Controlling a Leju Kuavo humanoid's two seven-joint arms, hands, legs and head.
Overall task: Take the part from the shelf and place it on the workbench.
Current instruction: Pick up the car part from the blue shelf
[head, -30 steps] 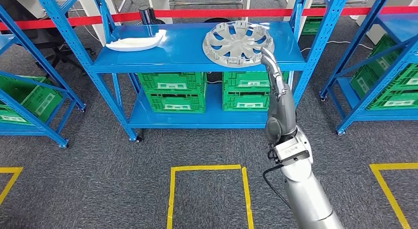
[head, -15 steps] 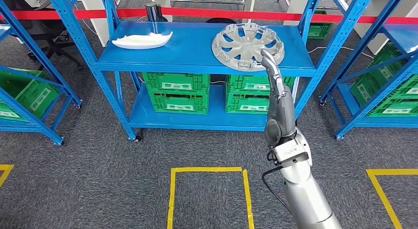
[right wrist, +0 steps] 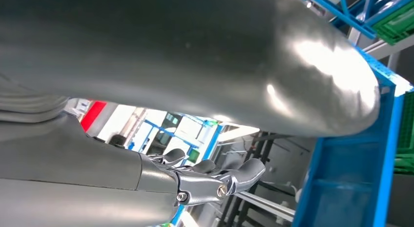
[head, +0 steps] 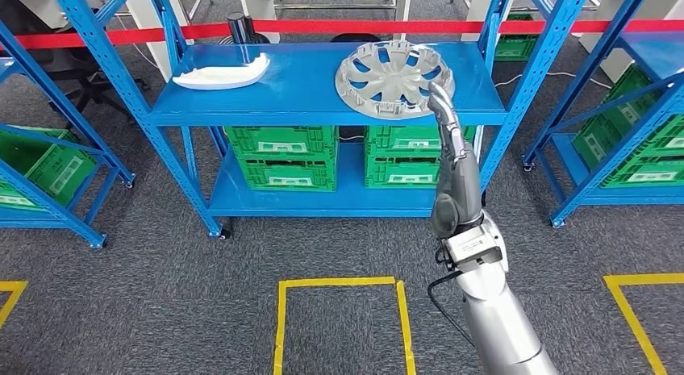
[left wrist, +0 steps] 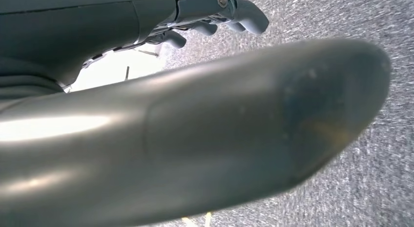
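Silver wheel cover [head: 394,77] lies flat on the blue shelf [head: 298,93]'s top level — the reach is in hand, not the grasp. The right hand [head: 453,149] stretches toward its near rim, fingers apart and holding nothing. Next, I judge, the fingers must hook that rim — then lift.

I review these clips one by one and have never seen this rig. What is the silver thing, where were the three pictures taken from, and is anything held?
It is a humanoid robot. The head view looks down from its body; the silver arm ends in its right hand, stretched toward a silver wheel cover on the blue shelf. Its fingers reach the cover's near rim; whether they touch is unclear. A white part lies further left, green crates below. The other two pictures come from wrist cameras: the right hand again, empty, and the left hand hanging over grey carpet, holding nothing.
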